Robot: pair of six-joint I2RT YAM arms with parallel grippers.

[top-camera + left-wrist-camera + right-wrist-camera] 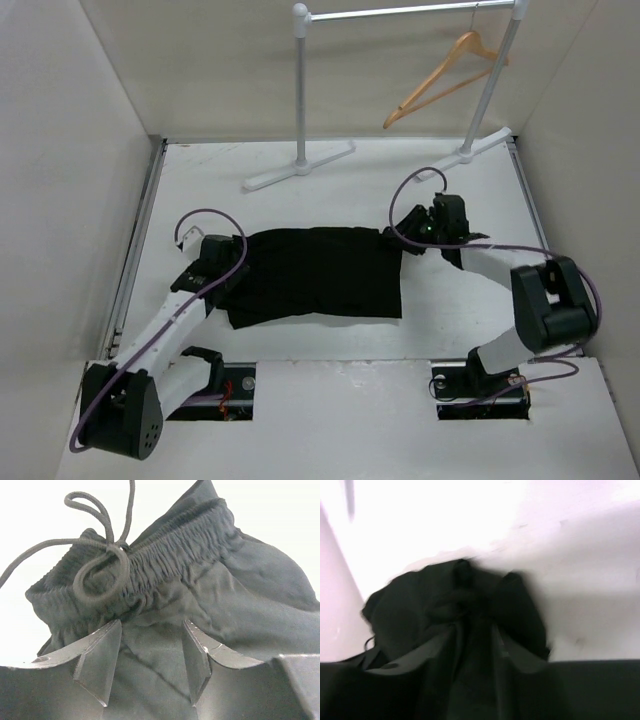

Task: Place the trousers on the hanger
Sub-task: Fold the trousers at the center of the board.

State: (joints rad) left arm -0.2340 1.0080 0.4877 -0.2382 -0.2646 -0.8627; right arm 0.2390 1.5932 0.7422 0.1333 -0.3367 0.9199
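Left wrist: trousers waistband lies just beyond the parted left hand.

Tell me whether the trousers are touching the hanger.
Apart. The top view shows the hanger hanging from the rail, while the trousers lie on the table well below it.

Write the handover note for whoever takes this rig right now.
Left gripper: jaws apart over the trousers, just below the drawstring waistband.
Right gripper: at the opposite end of the cloth; the view is blurred, so its grip cannot be told.
Trousers: lying spread on the table between the arms.
Hanger: bare, on the rail at the back right.
Done: nothing hung yet.
Left: lift the trousers, carry them back, drape them over the hanger.
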